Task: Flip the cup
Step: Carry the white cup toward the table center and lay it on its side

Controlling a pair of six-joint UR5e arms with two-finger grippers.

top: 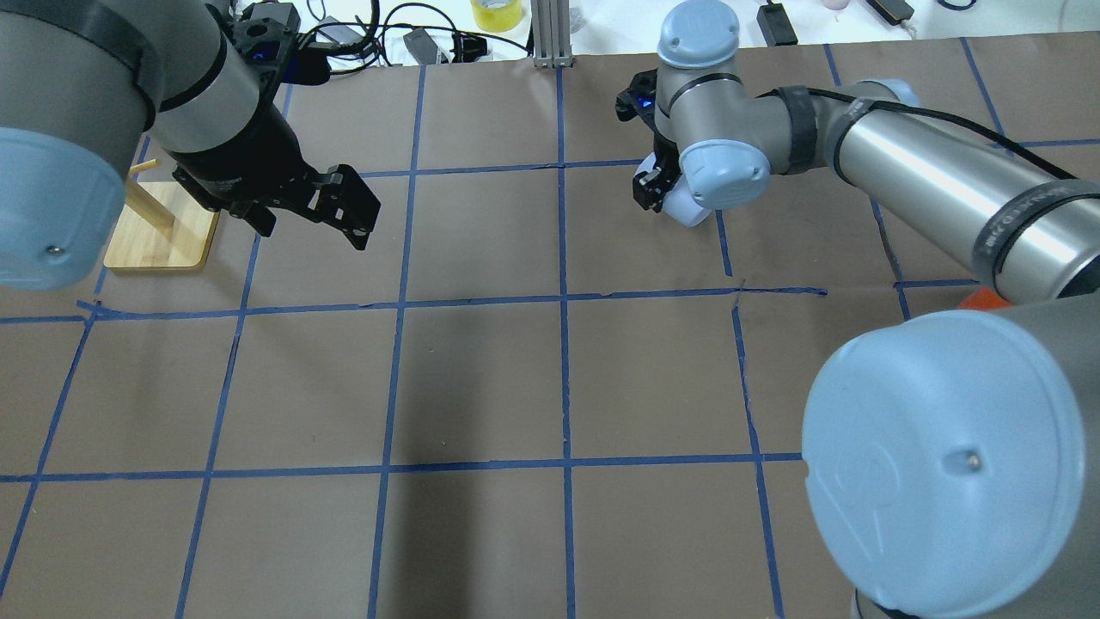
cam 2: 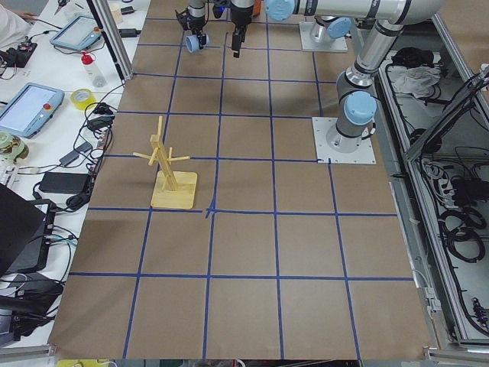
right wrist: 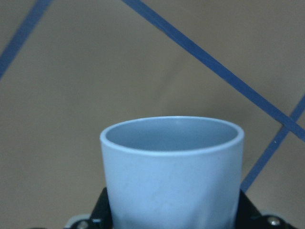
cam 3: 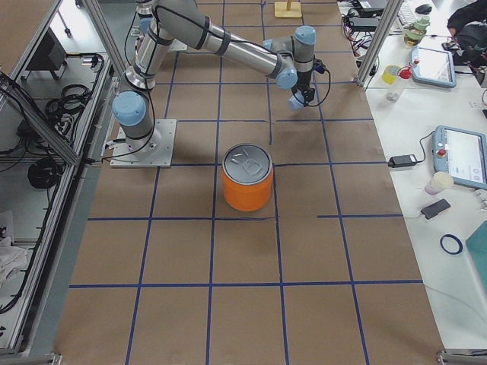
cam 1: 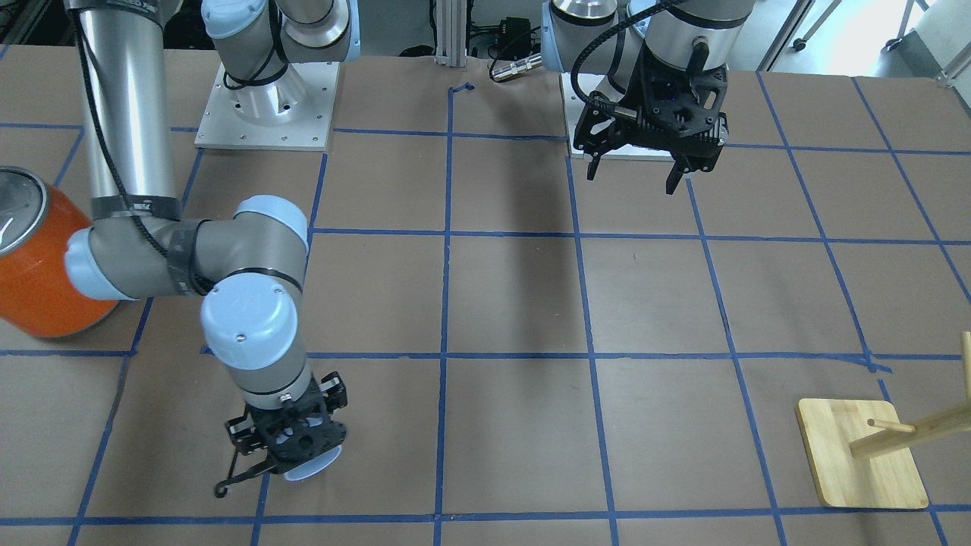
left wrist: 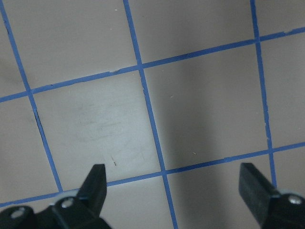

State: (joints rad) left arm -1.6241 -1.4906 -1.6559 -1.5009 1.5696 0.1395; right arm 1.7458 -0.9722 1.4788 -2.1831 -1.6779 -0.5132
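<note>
Right gripper (cam 1: 284,462) clamps the cup (right wrist: 171,176), lower left, so the wrist can roll it; left gripper (left wrist: 172,174) hangs spread, empty.

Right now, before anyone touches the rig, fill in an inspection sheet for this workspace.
Surface: brown paper table with blue tape grid.
Job's things: cup, gripped by the right end effector, open mouth tilted towards the wrist camera.
Clutter: orange can standing upright; wooden peg stand.
End effectors: right end effector shut on the cup; left end effector open over bare table.
Cables: black cable running along the right arm.
Surroundings: tablets and a yellow tape roll beside the table.
</note>
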